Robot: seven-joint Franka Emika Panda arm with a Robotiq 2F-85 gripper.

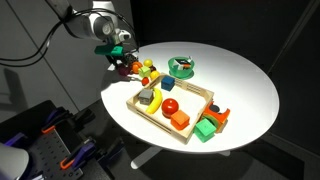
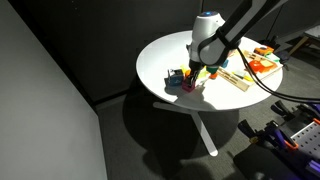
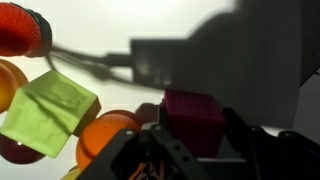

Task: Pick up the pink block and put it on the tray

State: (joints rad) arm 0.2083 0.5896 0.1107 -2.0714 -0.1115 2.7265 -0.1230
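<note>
The pink block (image 3: 192, 118) is a small magenta cube sitting between my gripper's (image 3: 192, 140) two black fingers in the wrist view; both fingers press on its sides. In both exterior views my gripper (image 1: 120, 62) (image 2: 195, 75) is low over the white round table's edge, at a cluster of small toys. The block itself is small but can be made out there. The light-wood tray (image 1: 196, 89) (image 2: 238, 82) lies on the table apart from the gripper and holds several toys.
A lime block (image 3: 50, 110), an orange ball (image 3: 105, 135) and a red toy (image 3: 20, 30) lie close beside the gripper. The tray holds a red ball (image 1: 170, 105), an orange cube (image 1: 180, 121) and a yellow piece (image 1: 153, 98). A green bowl (image 1: 182, 67) stands behind it and green blocks (image 1: 207, 128) beside it.
</note>
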